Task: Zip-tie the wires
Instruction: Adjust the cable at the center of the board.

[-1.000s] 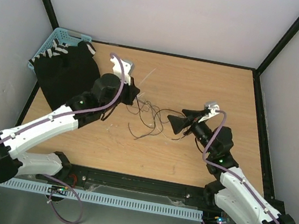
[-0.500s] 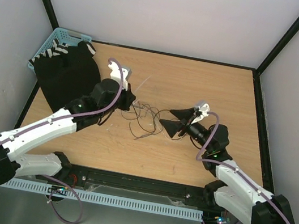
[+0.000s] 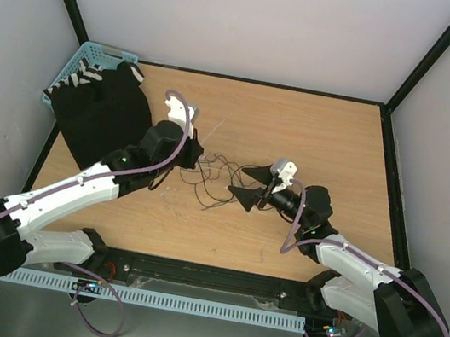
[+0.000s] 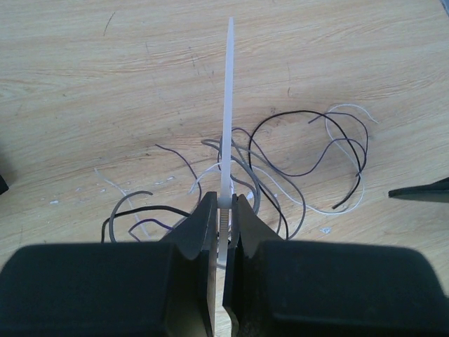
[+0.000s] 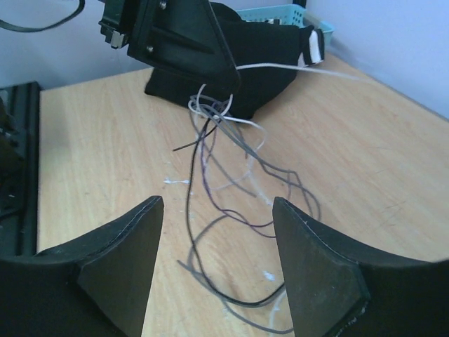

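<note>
Wooden table (image 3: pixel 317 132) inside a white-walled cell with black frame posts; blue basket (image 3: pixel 97 52) and black cloth (image 3: pixel 100 113) at the far left corner.

Found the wires (image 3: pixel 215 175) in a loose tangle mid-table, between the two arms, mostly resting on the wood. In the right wrist view, a few strands rise to the left fingertips; cannot tell whether pinched there.

Saw the left jaws clenched on the near end of a white zip tie (image 4: pixel 228 105), with the strip sticking out straight over the tangle. No change in that grip over the last second, only a slight shift toward the wires.

Logged the main change on the right: brought in from the right side, lowered and swung leftward, now just beside the right edge of the tangle. Found the right jaws released and holding nothing, though narrower than a second ago, with wire loops visible between the fingertips.

Judged as an approach to gather or pin the strands so the tie can go round them. Not yet bundled; tie not yet looped or threaded.
</note>
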{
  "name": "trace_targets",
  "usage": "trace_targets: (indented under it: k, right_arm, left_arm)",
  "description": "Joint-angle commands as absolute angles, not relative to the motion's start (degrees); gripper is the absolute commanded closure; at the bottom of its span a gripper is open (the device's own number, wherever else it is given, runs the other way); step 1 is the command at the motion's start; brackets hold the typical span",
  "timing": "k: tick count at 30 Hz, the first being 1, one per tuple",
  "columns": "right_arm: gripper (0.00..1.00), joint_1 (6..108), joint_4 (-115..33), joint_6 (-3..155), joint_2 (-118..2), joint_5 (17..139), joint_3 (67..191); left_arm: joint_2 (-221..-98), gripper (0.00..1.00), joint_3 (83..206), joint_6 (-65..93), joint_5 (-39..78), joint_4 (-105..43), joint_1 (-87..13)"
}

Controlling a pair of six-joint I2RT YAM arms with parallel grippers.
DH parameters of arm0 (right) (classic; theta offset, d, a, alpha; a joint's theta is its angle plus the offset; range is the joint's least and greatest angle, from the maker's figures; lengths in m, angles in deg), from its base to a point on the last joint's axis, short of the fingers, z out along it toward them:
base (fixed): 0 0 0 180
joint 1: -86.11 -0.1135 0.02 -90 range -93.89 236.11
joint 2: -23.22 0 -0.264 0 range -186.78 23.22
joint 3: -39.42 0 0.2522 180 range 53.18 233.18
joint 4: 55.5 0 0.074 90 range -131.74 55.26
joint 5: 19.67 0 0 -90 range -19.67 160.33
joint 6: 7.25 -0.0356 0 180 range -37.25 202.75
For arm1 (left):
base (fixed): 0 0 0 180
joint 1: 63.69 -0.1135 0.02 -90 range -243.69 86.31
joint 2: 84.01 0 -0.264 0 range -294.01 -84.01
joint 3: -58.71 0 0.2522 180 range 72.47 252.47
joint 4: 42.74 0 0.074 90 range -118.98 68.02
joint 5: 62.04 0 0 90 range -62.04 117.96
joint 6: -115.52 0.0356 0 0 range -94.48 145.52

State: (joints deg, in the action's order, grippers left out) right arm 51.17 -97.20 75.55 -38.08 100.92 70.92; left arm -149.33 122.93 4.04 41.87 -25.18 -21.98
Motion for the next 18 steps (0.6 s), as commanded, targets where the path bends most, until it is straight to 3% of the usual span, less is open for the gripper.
trace_targets:
  k: [1, 9, 18]
  right_arm:
    - [0.26, 51.0, -101.9, 85.0, -39.3, 100.8, 72.0]
    - [0.27, 50.9, -107.3, 96.9, -47.5, 105.7, 76.9]
    - [0.45, 50.9, -109.8, 103.1, -62.1, 109.2, 86.8]
  left_arm:
    - [-149.9, 1.0, 122.1, 4.0, 42.3, -27.2, -22.4]
    - [-149.1, 1.0, 121.0, 3.7, 39.1, -27.3, -24.1]
    - [-148.0, 1.0, 118.7, 4.9, 36.3, -27.3, -27.1]
